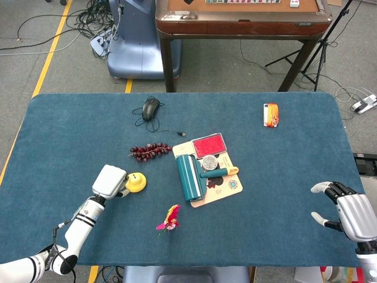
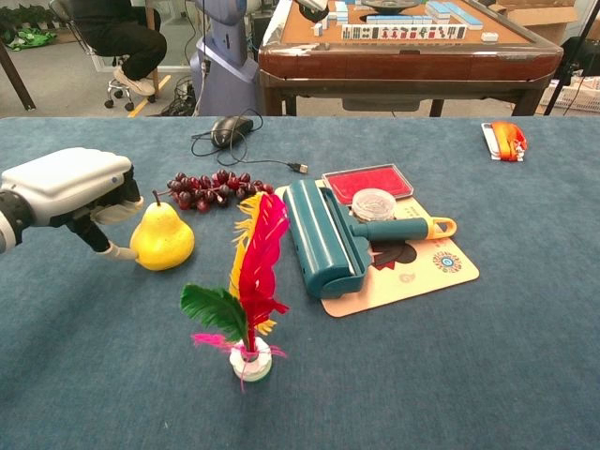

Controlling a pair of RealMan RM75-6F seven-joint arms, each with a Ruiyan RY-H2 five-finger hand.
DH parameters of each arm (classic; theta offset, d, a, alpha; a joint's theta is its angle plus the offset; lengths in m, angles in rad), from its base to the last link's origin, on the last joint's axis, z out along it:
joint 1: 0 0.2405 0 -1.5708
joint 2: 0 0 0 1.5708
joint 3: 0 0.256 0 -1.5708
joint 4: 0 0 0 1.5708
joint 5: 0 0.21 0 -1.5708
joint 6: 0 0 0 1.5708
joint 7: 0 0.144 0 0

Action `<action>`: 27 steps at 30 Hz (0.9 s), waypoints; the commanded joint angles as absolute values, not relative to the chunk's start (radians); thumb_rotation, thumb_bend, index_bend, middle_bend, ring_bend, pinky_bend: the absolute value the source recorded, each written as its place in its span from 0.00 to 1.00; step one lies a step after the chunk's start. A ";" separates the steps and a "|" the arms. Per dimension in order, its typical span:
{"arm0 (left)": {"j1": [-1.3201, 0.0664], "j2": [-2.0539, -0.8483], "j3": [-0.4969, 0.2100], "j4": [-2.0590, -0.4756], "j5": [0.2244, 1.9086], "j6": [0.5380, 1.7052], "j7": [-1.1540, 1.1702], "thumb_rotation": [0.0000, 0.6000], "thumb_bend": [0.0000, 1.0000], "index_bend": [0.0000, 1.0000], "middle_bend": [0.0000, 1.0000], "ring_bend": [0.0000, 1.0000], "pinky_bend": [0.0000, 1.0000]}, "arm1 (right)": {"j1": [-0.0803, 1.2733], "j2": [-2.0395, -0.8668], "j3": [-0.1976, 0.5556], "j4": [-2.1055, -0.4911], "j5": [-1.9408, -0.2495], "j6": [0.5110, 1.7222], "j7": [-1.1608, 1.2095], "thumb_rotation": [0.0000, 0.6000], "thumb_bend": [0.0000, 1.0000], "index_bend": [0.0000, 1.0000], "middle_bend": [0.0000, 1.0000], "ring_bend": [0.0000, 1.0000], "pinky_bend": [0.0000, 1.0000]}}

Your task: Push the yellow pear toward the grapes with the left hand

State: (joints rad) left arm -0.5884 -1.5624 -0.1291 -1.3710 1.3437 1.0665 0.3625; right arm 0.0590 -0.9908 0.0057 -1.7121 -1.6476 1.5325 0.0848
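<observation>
The yellow pear (image 1: pixel 136 182) (image 2: pixel 163 240) stands upright on the blue table, a little short of the dark grapes (image 1: pixel 149 151) (image 2: pixel 208 188). My left hand (image 1: pixel 111 181) (image 2: pixel 71 193) is against the pear's left side, its fingers touching the fruit, without closing around it. My right hand (image 1: pixel 351 213) hovers above the table's right edge, fingers spread and empty; the chest view does not show it.
A teal roller (image 1: pixel 190 176) (image 2: pixel 323 234) lies on a printed board (image 1: pixel 228 187) with a red pad (image 1: pixel 208 145) and a small lid. A feather shuttlecock (image 2: pixel 246 281) stands nearer me than the pear, to its right. A black mouse (image 1: pixel 151 108) and its cable lie beyond the grapes.
</observation>
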 commanded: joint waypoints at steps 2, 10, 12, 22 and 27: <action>-0.597 -1.568 -0.133 -1.372 1.340 1.064 0.365 1.00 0.00 1.00 1.00 0.89 1.00 | 0.059 -0.991 0.006 -1.711 -1.646 1.531 0.085 1.00 0.00 0.41 0.39 0.32 0.52; -0.605 -1.579 -0.135 -1.399 1.333 1.072 0.373 1.00 0.00 1.00 1.00 0.89 1.00 | 0.058 -0.989 0.006 -1.712 -1.649 1.535 0.087 1.00 0.00 0.41 0.39 0.32 0.52; -0.606 -1.581 -0.135 -1.411 1.332 1.076 0.374 1.00 0.00 1.00 1.00 0.89 1.00 | 0.058 -0.989 0.006 -1.712 -1.649 1.536 0.088 1.00 0.00 0.41 0.39 0.32 0.52; -0.613 -1.570 -0.120 -1.455 1.369 1.097 0.373 1.00 0.00 1.00 1.00 0.89 1.00 | 0.057 -0.988 0.006 -1.712 -1.649 1.537 0.091 1.00 0.00 0.41 0.39 0.32 0.52; -0.599 -1.529 -0.110 -1.430 1.354 1.094 0.366 1.00 0.00 1.00 1.00 0.89 1.00 | 0.057 -0.988 0.006 -1.712 -1.653 1.539 0.093 1.00 0.00 0.41 0.39 0.32 0.52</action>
